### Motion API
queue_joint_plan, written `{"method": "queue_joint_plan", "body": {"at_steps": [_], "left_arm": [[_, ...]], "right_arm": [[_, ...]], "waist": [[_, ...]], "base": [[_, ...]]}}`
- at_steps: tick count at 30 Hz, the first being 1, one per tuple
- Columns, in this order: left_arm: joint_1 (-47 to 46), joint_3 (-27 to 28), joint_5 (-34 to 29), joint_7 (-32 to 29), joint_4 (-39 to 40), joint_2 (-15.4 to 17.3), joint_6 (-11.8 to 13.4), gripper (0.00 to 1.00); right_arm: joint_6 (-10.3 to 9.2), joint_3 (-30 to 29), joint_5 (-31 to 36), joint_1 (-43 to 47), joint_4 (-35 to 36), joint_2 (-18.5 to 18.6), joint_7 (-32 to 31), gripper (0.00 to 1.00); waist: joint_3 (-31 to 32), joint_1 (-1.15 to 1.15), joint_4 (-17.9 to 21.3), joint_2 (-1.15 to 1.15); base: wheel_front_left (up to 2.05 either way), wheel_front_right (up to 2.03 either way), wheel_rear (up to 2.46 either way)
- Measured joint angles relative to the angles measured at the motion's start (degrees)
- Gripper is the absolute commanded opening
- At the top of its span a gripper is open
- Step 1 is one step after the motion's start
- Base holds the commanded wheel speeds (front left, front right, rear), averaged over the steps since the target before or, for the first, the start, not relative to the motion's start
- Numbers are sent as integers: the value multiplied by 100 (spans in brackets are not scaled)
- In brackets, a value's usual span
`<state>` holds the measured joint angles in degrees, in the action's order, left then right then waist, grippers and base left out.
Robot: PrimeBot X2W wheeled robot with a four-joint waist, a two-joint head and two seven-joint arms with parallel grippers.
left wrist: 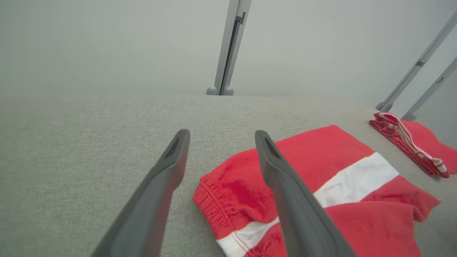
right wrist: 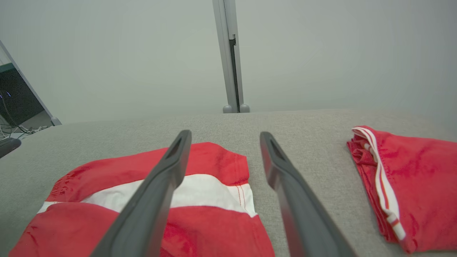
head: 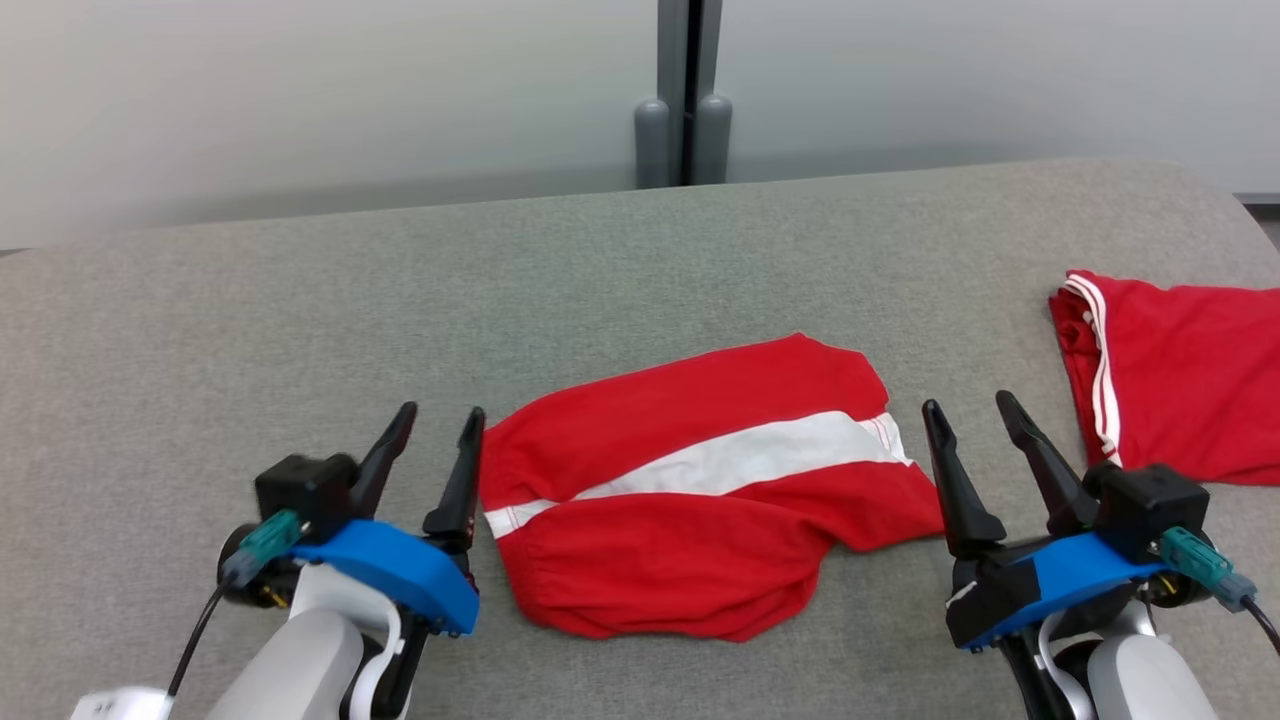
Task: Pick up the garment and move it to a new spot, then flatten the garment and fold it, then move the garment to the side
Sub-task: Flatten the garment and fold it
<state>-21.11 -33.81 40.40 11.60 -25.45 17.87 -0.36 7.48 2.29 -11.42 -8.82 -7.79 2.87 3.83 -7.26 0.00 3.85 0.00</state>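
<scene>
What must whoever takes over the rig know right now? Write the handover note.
Left gripper: open, empty, beside the left edge of the garment.
Right gripper: open, empty, beside its right edge.
The garment, red with a white band, lies mid-way along the table, between the grippers.
A second red garment lies folded at the table's right end.
Now: the garment looks rumpled, not yet flattened or folded.
Left: flatten it, fold it, then move it to the side.

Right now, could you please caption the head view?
Rumpled red-and-white shorts lie on the grey table between the open left tool and open right tool.
</scene>
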Motion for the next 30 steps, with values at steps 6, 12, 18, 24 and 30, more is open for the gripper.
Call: {"method": "queue_joint_plan", "body": {"at_steps": [6, 12, 18, 24, 30], "left_arm": [[493, 636, 27, 328, 573, -88, 162, 100], [1133, 1647, -602, 341, 1317, -399, 236, 100], [1628, 2031, -995, 341, 1338, -513, 226, 100], [1909, 2083, -1187, 339, 1228, -342, 259, 100], [2023, 2071, -1218, 280, 1317, -281, 339, 100]], "right_arm": [[0, -151, 82, 123, 121, -1, -98, 100], [0, -267, 75, 244, 172, -1, -148, 100], [0, -272, 48, 388, 189, 0, -175, 100], [0, -249, 26, 580, 176, -1, -176, 100], [0, -247, 18, 673, 198, 0, -209, 100]], "waist": [[151, 0, -196, 0], [296, 0, -361, 0], [465, 0, -399, 0], [680, 0, -393, 0], [777, 0, -359, 0]], "base": [[0, 0, 0], [0, 0, 0], [0, 0, 0], [0, 0, 0], [0, 0, 0]]}}
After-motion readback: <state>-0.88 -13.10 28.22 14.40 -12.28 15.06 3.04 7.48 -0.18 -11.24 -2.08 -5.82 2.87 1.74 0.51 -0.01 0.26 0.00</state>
